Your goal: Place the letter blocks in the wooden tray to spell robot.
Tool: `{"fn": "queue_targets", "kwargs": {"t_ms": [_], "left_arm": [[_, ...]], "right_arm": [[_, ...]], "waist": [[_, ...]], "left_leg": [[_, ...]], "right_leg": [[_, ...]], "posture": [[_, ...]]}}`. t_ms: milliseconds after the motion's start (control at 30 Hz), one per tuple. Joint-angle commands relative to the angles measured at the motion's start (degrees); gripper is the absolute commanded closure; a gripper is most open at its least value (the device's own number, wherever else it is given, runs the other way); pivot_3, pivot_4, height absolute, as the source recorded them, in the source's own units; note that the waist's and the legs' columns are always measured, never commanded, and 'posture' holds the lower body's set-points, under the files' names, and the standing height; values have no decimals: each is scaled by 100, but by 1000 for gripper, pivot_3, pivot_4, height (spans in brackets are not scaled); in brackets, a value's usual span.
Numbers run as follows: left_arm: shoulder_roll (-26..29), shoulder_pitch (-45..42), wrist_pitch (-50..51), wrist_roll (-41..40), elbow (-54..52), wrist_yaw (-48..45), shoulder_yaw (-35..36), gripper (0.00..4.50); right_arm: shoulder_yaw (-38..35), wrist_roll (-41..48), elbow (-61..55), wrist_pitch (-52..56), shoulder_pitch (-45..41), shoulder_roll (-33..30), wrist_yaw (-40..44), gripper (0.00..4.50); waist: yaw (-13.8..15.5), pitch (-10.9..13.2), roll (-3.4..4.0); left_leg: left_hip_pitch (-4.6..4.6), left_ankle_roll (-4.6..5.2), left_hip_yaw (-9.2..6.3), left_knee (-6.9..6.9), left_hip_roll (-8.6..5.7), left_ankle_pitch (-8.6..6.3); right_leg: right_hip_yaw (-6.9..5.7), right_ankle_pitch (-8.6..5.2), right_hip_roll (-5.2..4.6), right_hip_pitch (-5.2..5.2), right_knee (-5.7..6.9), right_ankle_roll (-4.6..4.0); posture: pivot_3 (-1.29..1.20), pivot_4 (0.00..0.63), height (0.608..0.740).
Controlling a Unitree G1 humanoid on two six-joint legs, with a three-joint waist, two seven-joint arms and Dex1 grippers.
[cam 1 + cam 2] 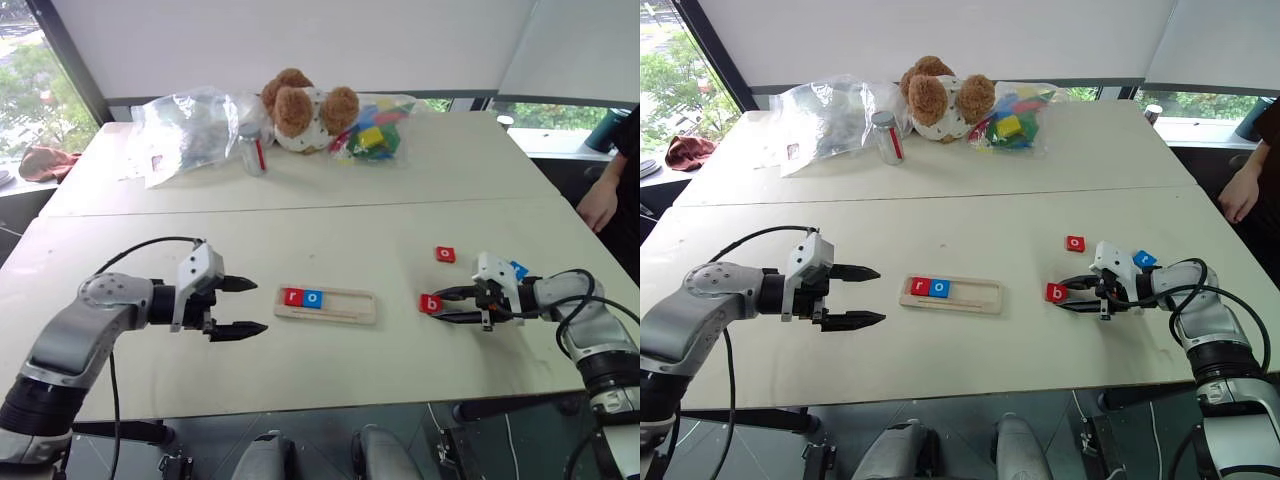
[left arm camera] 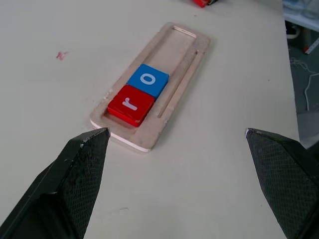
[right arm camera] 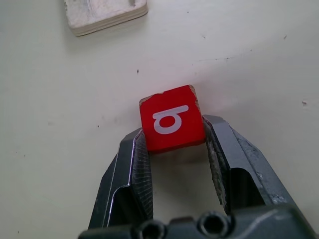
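1. Right end effector [image 3: 172, 144] is pinching the red "b" block [image 3: 172, 118] on the table [image 1: 330, 240].
2. Left end effector [image 1: 243, 306] is hovering spread beside the wooden tray [image 1: 350, 308].
3. Red "r" block [image 1: 292, 296] and blue "o" block [image 1: 312, 298] are sitting in the tray's left end.

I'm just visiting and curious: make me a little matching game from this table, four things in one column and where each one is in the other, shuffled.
Things:
1. red r tile
2. red b tile
3. red o tile
4. teddy bear

Places:
A. loose on the table, beyond the right gripper
B. far side of the table, between plastic bags
C. between the right gripper's fingers
D. in the wooden tray, at its end

Pairs: 1-D, 2-C, 3-A, 4-B
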Motion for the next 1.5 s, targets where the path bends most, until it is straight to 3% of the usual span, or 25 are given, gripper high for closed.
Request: {"fn": "queue_targets", "kwargs": {"t_ms": [33, 167, 400, 767, 1500], "left_arm": [[144, -76, -115, 37, 127, -67, 174, 0], [151, -165, -208, 118, 295, -74, 157, 0], [14, -76, -276, 184, 210, 60, 99, 0], [-136, 224, -287, 177, -23, 207, 60, 0], [-310, 123, -315, 208, 18, 378, 30, 0]], "right_arm": [[214, 161, -1262, 1133, -341, 75, -81, 3390], [625, 16, -1907, 2349, -940, 660, -651, 3390], [1331, -365, -2284, 2992, -1283, 1098, -974, 3390], [1848, -454, -2900, 3571, -1170, 1140, -1003, 3390], [2214, -745, -2331, 3625, -1448, 1685, -1304, 3390]], "waist": [[-8, 2, 4], [-10, 2, 5], [134, 2, 4], [50, 2, 4], [13, 1, 2]], "left_leg": [[0, 0, 0, -1, 0, 0], [-4, -2, -1, -4, 2, 1], [-32, -7, -6, 0, -10, 2], [-51, -1, -5, 6, -13, 0], [-44, -4, -7, 6, -10, 2]], "right_leg": [[0, 0, 0, -3, 2, 0], [-1, 0, 2, -13, 6, 0], [-6, 0, -10, -28, -2, 0], [-11, 0, -10, -45, 0, 0], [-14, 0, -5, -42, 4, 1]], "posture": [[0, 150, 740], [0, 150, 740], [0, 150, 740], [0, 150, 740], [0, 150, 740]]}}
